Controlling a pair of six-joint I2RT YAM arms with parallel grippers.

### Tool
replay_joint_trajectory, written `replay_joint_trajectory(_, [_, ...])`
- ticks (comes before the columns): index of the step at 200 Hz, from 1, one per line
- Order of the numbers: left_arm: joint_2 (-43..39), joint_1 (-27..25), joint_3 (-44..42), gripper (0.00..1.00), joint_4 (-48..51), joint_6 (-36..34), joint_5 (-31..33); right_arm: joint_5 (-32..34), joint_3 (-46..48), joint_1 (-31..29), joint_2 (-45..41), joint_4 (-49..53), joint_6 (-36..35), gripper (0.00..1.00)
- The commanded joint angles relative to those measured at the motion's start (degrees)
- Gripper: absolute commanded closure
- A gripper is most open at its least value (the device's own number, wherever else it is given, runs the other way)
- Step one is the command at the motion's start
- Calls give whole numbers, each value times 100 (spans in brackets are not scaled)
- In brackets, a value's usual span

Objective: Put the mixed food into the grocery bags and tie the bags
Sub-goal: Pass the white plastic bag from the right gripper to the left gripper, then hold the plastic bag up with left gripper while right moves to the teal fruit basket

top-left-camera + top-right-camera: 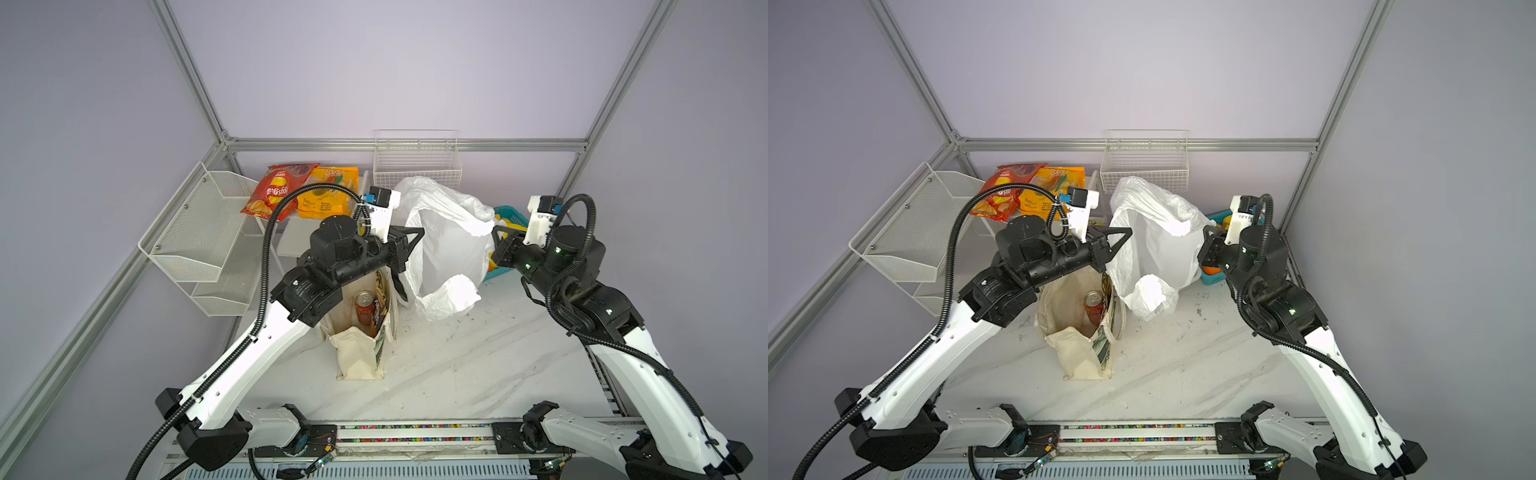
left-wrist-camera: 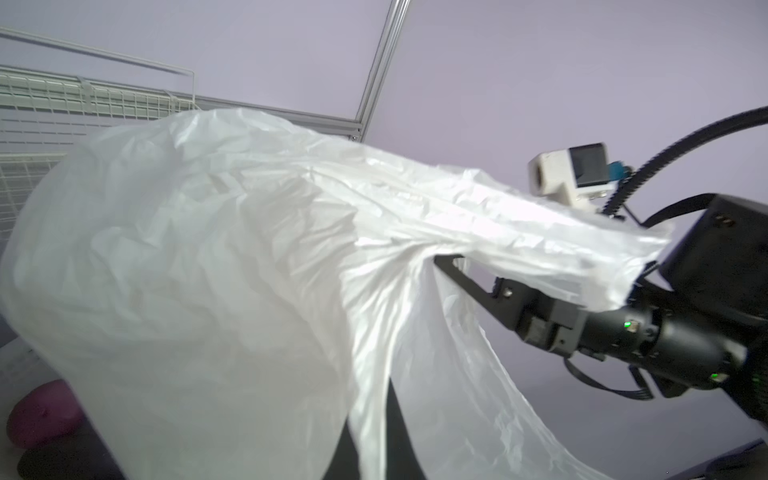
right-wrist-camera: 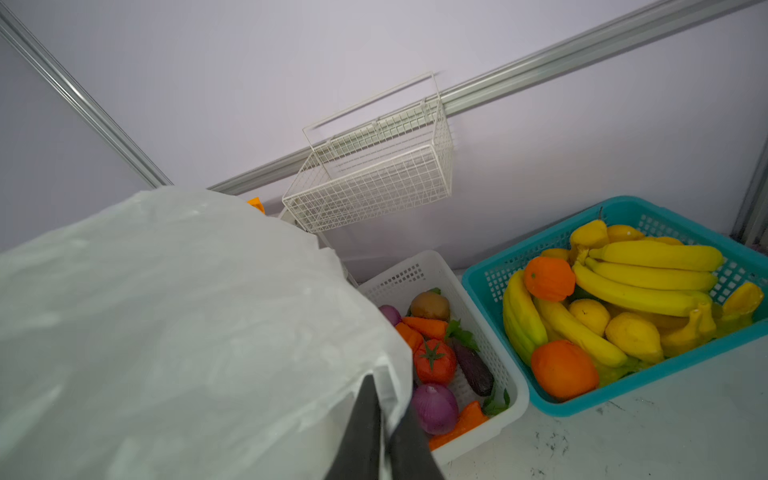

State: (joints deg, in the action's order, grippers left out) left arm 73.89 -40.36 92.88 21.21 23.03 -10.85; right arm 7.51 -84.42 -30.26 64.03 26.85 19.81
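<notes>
Can point(image 1: 365, 308) inside tote point(image 1: 356, 359) — both top views; wrists: carrier bag point(image 2: 208, 270).

A red crisp packet point(image 1: 276, 191) and a yellow-orange packet point(image 1: 328, 195) are lying right next to each other on a white rack at the back of the worktop point(image 1: 457, 365), with a white mesh shelf point(image 1: 199, 232) standing just to their left. A white wire basket point(image 1: 417, 166) is hanging on the back rail. Below it a white lattice basket point(image 3: 399, 278) is holding a tomato point(image 3: 435, 360), carrots point(image 3: 424, 326), a purple onion point(image 3: 435, 407) and an eggplant point(image 3: 471, 370), and just beside it a teal basket point(image 3: 494, 286) is holding bananas point(image 3: 648, 257) and lemons point(image 3: 589, 316).
</notes>
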Motion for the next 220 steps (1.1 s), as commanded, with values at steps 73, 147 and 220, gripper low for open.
replay_joint_trajectory(73, [337, 568, 54, 100, -72, 892, 168, -530, -75, 27, -621, 442, -674, 20])
replay_joint_trajectory(147, [224, 704, 52, 100, 219, 581, 628, 1042, -138, 88, -429, 616, -637, 8])
replay_joint_trajectory(220, [-303, 925, -450, 100, 47, 497, 519, -549, 270, 1807, 1304, -627, -530, 8])
